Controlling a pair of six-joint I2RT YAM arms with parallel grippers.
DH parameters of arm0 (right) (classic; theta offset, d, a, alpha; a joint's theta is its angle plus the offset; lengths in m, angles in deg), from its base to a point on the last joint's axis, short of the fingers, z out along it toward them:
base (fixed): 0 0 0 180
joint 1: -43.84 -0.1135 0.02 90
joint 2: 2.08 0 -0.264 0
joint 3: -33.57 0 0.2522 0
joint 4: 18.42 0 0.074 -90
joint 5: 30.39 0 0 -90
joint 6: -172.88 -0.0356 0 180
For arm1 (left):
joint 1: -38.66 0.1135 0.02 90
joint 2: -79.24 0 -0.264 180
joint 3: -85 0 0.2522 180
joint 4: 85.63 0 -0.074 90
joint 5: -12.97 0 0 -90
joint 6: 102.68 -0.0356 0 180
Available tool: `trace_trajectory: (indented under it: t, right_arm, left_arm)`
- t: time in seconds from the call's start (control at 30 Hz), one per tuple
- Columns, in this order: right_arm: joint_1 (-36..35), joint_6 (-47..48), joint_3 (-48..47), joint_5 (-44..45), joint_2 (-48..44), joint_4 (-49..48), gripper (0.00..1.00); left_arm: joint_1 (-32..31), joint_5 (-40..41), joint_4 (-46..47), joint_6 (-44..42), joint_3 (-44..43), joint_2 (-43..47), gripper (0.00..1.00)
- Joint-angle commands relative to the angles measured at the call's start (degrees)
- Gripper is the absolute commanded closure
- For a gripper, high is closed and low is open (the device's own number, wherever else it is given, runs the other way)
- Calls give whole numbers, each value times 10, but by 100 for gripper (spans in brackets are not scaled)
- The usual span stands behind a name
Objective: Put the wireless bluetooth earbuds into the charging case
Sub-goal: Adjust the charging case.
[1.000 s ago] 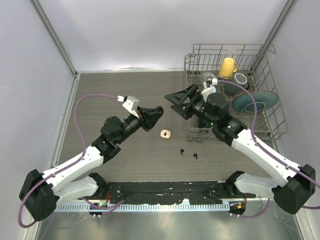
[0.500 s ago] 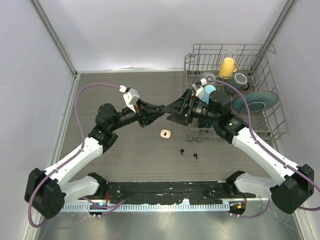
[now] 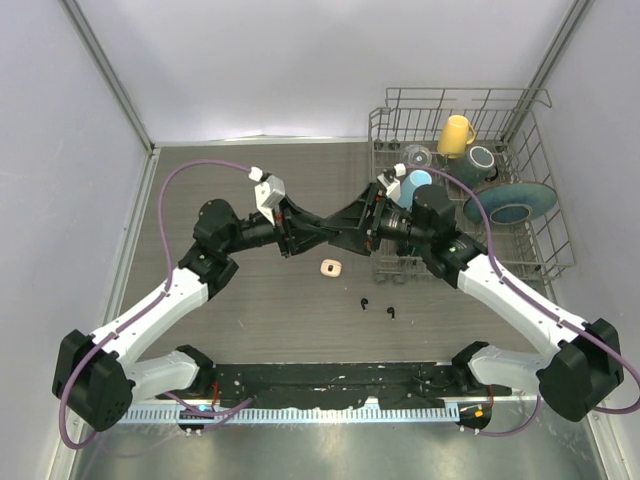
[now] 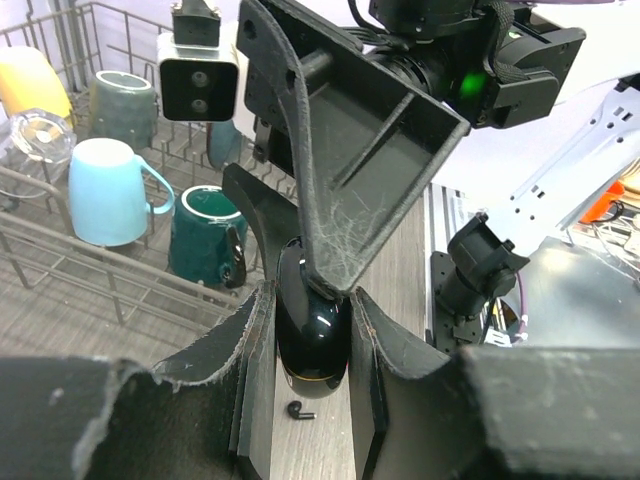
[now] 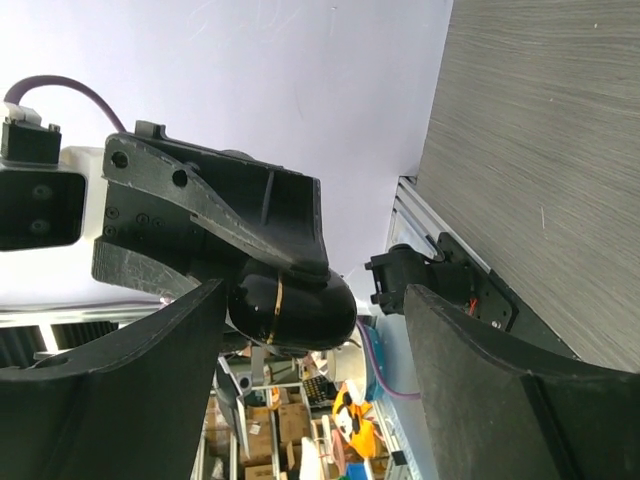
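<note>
My left gripper is shut on a glossy black charging case with a thin gold band, held above the table. My right gripper faces it, open, with its jaws on either side of the case and a clear gap on one side. In the top view the two grippers meet mid-table, left and right, hiding the case. Two black earbuds lie on the table nearer the bases. One of them shows below the case.
A small cream-white item lies just below the grippers; I cannot tell what it is. A wire dish rack at the right holds a yellow mug, a light blue mug, a dark green mug and a teal plate.
Both arms have swung toward each other until the grippers meet. The right jaws now straddle the case held by the left gripper and have narrowed slightly.
</note>
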Motion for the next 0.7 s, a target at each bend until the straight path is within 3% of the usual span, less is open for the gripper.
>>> trace_trajectory:
  t: [0.0, 0.37, 0.57, 0.67]
  right_arm:
    - [1, -35, 10, -12, 5, -58, 25]
    - [1, -79, 35, -17, 7, -107, 50]
    - [1, -78, 39, -31, 8, -94, 36]
    - [1, -79, 45, -31, 6, -91, 34]
  left_arm:
    - [0, -26, -5, -4, -25, 11, 100]
    - [0, -10, -100, -60, -37, 16, 100]
    - [0, 1, -110, -73, -36, 14, 100]
    - [-1, 2, -108, -73, -35, 14, 100]
